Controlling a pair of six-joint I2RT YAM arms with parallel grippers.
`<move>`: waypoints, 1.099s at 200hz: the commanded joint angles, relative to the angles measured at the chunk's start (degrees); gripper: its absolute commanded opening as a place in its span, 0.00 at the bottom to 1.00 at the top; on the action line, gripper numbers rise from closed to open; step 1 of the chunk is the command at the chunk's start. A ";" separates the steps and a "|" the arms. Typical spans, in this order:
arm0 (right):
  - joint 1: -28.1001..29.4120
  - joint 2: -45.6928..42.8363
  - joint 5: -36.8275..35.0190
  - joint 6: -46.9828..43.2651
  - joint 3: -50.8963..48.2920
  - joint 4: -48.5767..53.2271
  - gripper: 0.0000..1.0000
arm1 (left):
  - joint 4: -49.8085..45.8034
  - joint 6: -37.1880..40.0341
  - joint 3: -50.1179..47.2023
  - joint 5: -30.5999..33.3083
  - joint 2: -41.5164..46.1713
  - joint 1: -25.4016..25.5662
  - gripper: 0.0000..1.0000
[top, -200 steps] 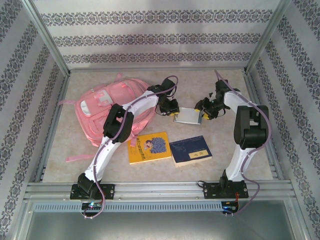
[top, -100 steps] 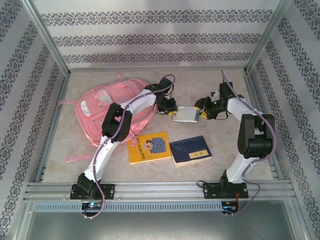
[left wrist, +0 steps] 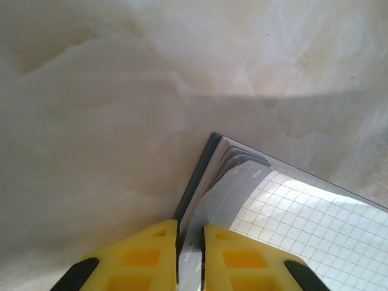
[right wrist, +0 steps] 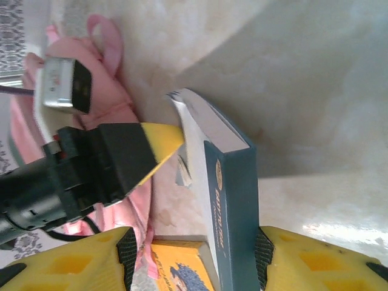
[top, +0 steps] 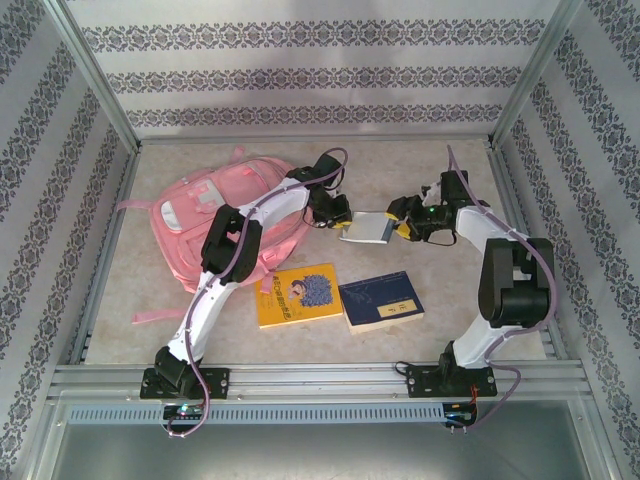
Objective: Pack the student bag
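Note:
The pink student bag (top: 205, 220) lies at the left of the table; its fabric shows in the right wrist view (right wrist: 115, 112). Between the arms a grey grid-covered book (top: 366, 228) with a dark teal spine (right wrist: 233, 200) is tilted up. My left gripper (top: 338, 218) is shut on its cover near one corner (left wrist: 190, 227), the grid cover (left wrist: 303, 218) spreading away to the right. My right gripper (top: 403, 222) stands open astride the spine end (right wrist: 195, 236). One pad (right wrist: 259, 254) touches the spine, and a gap remains on the other side.
A yellow book (top: 298, 295) and a blue book (top: 380, 302) lie flat in front of the arms' bases. The yellow book (right wrist: 182, 267) lies to the left of the right gripper. Metal frame rails and patterned walls border the table.
The grey book and both grippers have shifted slightly left toward the bag. The right arm's elbow has swung out to the right. The left grip is unchanged.

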State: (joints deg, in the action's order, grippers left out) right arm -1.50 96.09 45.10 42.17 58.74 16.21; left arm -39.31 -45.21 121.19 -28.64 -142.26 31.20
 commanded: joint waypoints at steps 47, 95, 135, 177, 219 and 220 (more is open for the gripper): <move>4.85 -1.61 8.29 3.74 -0.85 -7.06 0.56 | -1.12 1.31 -3.33 -5.53 0.31 0.54 0.16; 6.86 1.49 6.13 1.85 1.76 -4.53 0.59 | -1.36 1.62 -3.13 -5.96 0.58 0.19 0.15; 6.86 3.68 3.56 -2.15 3.78 0.73 0.59 | -1.74 2.09 -3.93 -5.66 1.18 -0.39 0.16; 6.07 3.75 0.37 -3.56 2.85 2.44 0.55 | -1.35 1.78 -5.25 -4.89 2.06 -1.23 0.19; 5.98 4.19 -0.32 -2.76 1.62 1.21 0.27 | -1.00 1.09 -5.79 -4.52 2.72 -1.27 0.18; 5.98 4.19 -0.34 -2.73 1.63 1.20 0.26 | -1.02 1.09 -5.79 -4.50 2.75 -1.30 0.18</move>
State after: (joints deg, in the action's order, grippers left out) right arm 4.62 99.48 45.60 39.77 60.99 17.74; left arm -38.04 -44.58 117.10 -34.30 -141.40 30.26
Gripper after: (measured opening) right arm 0.359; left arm 0.186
